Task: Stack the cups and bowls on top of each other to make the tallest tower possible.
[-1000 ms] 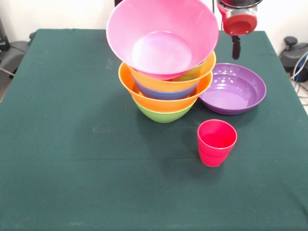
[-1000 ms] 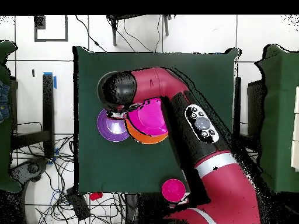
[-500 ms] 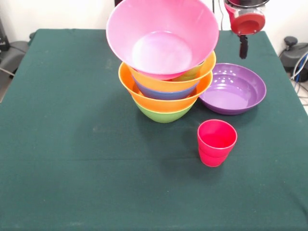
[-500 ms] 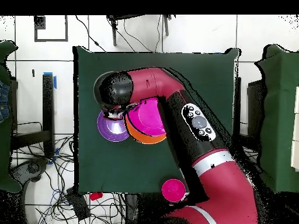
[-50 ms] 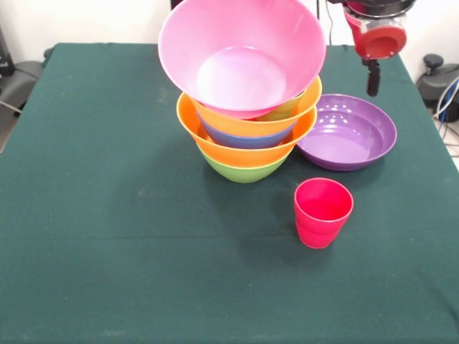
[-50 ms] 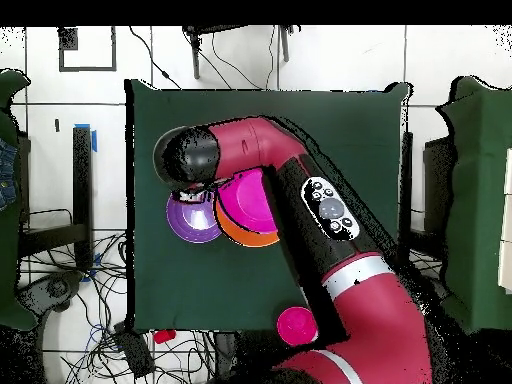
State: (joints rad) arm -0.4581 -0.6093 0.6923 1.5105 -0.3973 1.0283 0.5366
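Gripper hung above purple bowl's far rim; jaw state unreadable. Tower stood beside. Descent should probably straddle that rim squarely, keeping clear of the pink bowl.

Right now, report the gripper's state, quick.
Gripper: cannot be told whether open or closed. It hangs above the far rim of the purple bowl, touching nothing and holding nothing visible.

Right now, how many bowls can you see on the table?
7 show: pink bowl on top of the pile, a yellow-green bowl under it, two orange bowls with a blue bowl between them, a green bowl at the bottom, and the purple bowl beside it. More may hide inside.
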